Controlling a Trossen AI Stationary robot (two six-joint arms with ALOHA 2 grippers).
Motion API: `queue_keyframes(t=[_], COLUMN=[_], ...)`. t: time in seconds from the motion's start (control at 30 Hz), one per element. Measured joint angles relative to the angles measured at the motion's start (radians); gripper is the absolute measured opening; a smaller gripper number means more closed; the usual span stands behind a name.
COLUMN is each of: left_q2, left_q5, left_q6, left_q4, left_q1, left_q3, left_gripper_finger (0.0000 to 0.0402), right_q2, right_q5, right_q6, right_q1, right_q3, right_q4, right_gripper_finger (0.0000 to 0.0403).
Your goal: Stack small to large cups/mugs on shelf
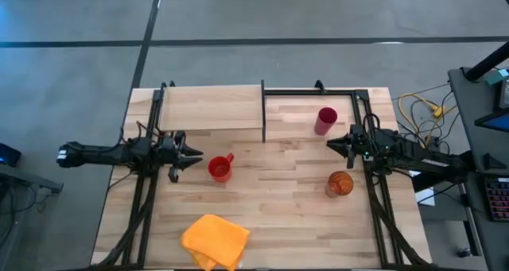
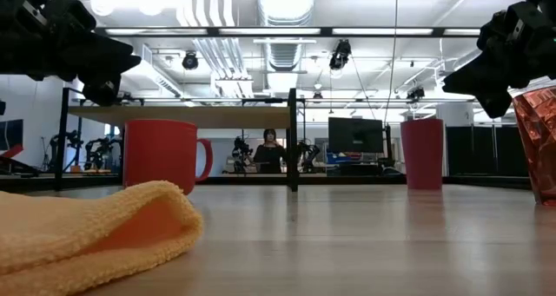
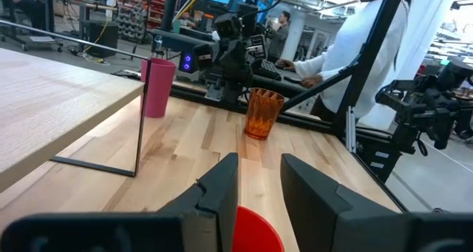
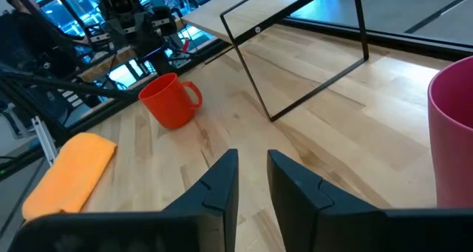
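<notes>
Three cups stand upright on their bases. The red mug [image 1: 220, 168] is on the tabletop, handle toward the right. The pink tumbler [image 1: 325, 120] is on the tabletop to the right of the shelf frame, and the orange striped cup [image 1: 340, 183] is near the table's right side. The shelf's pale panel [image 1: 211, 108] spans the left half, with the thin divider [image 1: 263, 112] beside it. My left gripper [image 1: 199, 154] hovers just left of the mug, narrowly open, and the mug's rim [image 3: 255, 230] shows below its fingers. My right gripper [image 1: 328, 144] hovers between tumbler and orange cup, narrowly open.
A yellow-orange cloth [image 1: 215, 241] lies bunched near the table's near edge. Bare planks stretch between the mug and the orange cup. Black frame rails run along both table sides. People and other equipment show in the room beyond the table.
</notes>
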Motion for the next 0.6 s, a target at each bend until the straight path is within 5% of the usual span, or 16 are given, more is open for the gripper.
queue_keyframes(t=[0.6], left_q2=[0.0], left_q5=[0.007], left_q6=[0.0], left_q4=[0.0], left_q1=[0.0], left_q3=[0.0], left_gripper_finger=[0.0089], right_q2=[0.0], right_q5=[0.0], right_q6=[0.0], right_q1=[0.0], right_q3=[0.0], right_q4=[0.0], right_gripper_finger=[0.0068])
